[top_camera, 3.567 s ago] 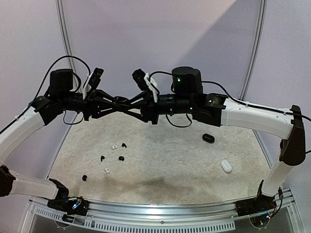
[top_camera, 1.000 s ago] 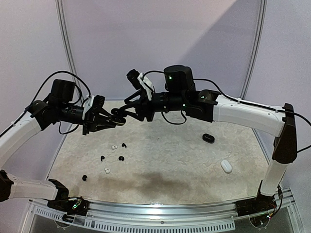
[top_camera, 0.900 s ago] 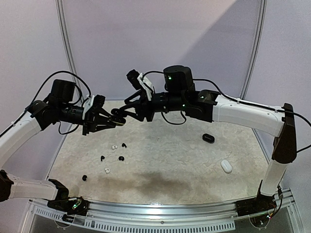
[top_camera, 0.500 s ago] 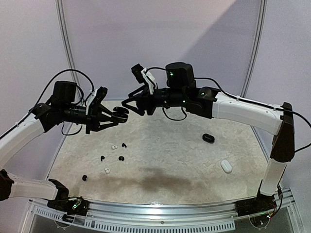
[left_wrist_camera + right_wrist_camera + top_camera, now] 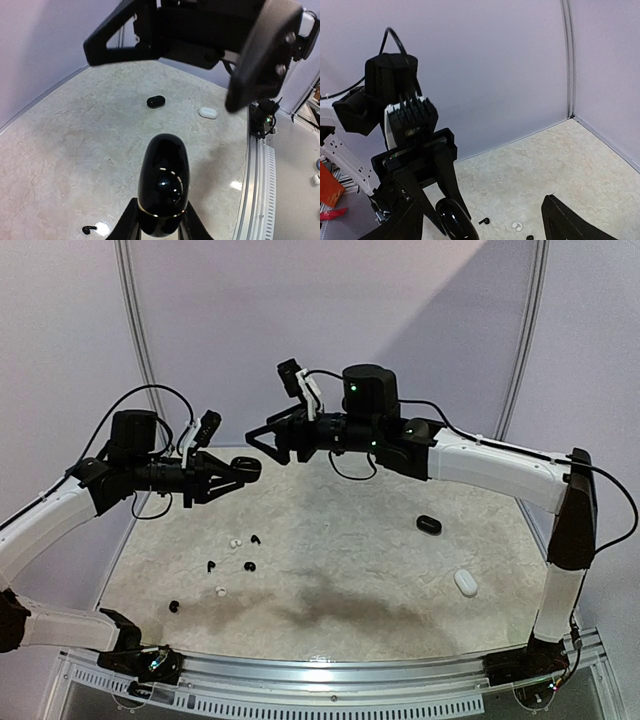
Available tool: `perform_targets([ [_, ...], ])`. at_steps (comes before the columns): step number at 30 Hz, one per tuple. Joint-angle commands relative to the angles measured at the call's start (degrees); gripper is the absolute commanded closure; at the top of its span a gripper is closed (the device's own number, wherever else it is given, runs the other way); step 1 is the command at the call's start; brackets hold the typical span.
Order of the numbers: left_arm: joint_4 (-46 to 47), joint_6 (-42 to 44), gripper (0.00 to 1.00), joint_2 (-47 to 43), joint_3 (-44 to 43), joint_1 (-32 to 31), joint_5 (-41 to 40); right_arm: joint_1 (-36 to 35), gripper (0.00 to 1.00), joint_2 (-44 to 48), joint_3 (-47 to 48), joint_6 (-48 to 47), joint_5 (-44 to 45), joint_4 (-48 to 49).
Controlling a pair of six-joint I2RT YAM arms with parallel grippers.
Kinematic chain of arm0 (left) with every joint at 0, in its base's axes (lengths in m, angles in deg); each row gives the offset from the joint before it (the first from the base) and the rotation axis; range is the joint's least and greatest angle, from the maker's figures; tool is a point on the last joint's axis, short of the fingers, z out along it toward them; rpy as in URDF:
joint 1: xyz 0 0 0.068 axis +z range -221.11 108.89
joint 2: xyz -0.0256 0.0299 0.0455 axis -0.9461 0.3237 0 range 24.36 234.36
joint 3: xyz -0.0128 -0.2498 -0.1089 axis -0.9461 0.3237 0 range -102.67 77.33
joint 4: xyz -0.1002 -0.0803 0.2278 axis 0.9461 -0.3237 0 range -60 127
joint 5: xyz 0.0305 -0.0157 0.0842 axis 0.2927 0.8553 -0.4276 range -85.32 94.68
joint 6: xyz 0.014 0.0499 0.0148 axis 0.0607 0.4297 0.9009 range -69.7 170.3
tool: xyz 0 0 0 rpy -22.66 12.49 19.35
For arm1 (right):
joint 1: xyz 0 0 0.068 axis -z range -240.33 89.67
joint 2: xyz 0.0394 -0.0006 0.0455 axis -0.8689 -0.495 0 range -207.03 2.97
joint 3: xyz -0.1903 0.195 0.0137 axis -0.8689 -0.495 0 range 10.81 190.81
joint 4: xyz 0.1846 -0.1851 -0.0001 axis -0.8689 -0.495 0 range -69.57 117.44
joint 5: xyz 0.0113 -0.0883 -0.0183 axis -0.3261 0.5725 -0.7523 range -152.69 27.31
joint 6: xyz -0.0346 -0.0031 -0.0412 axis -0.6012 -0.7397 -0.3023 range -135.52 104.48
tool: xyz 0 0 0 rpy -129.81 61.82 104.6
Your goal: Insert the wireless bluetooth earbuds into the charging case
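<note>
Mid-air, in L gripper (image 5: 159, 222): blk case (image 5: 164, 175)

My surface (image 5: 350, 540), top view: pale beige with a mottled, stone-like pattern. On my right lie a black case (image 5: 428, 524), farther back, and a white case (image 5: 466, 583), nearer my bases, well apart. On my left lies a loose scatter: a white earbud (image 5: 235, 541) just beside a black earbud (image 5: 255, 538); a second black earbud (image 5: 210, 566); a third black earbud (image 5: 249, 566); a second white earbud (image 5: 220, 591); a fourth black earbud (image 5: 174, 606), nearest the front.
</note>
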Motion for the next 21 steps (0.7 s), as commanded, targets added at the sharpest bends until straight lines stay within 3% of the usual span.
perform_targets([
  [1, 0.41, -0.75, 1.0, -0.17, 0.04, 1.08, -0.98, 0.28, 0.16, -3.38, -0.57, 0.01, -11.41, 1.95],
  [9, 0.42, 0.18, 1.0, -0.36, 0.1, 1.41, 4.44, 0.28, 0.34, -4.43, -1.7, -1.38, -17.66, 4.06],
  [17, -0.67, 4.2, 1.0, 0.13, -1.21, 1.35, 9.62, 0.34, 0.36, -5.3, -1.03, -3.94, -11.78, -0.1],
  [21, -1.53, 5.4, 1.0, 0.29, -1.53, 1.17, 10.83, 0.27, 0.42, -5.62, -0.59, -4.52, -9.7, -1.26],
])
